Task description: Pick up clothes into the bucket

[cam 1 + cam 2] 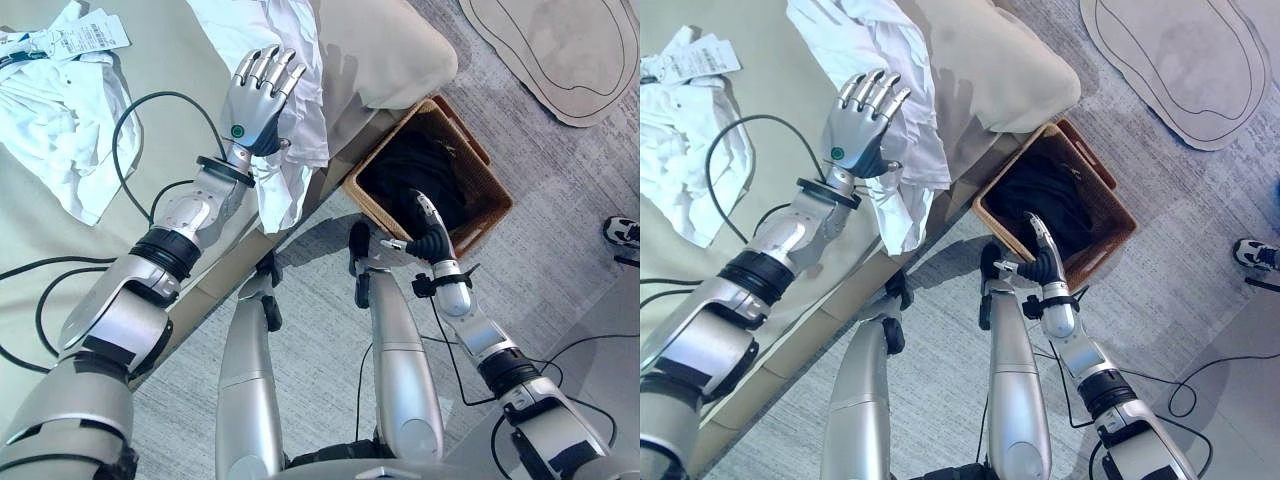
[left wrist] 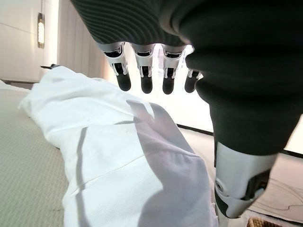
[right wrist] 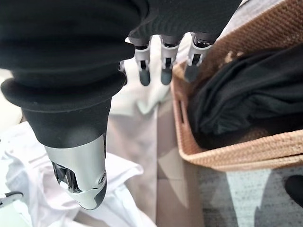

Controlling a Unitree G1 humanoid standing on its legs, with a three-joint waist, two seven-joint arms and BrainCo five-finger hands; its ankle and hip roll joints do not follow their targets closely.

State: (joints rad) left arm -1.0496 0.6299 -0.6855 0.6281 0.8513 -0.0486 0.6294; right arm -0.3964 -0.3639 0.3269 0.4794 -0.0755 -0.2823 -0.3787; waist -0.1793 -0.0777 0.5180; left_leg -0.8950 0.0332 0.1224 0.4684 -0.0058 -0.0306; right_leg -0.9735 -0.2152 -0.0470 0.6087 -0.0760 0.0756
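1. Left eye view: my left hand (image 1: 258, 98) hovers fingers straight, nothing held, over the white garment (image 1: 290, 120) draped off the bed (image 1: 180, 130) edge. Second white garment (image 1: 60, 140) lies farther left.
2. Right eye view: right hand (image 1: 1042, 262) sits by the wicker basket (image 1: 1120, 212), fingers relaxed, empty. Dark clothes (image 1: 1040, 195) already inside.
3. Left wrist view: fingertips (image 2: 144, 82) above the cloth, not touching.
4. Right wrist view: fingers straight, basket rim alongside.
5. My read: thin, light, floppy fabric, will sag and trail. I'd bunch a fold near the hanging edge.
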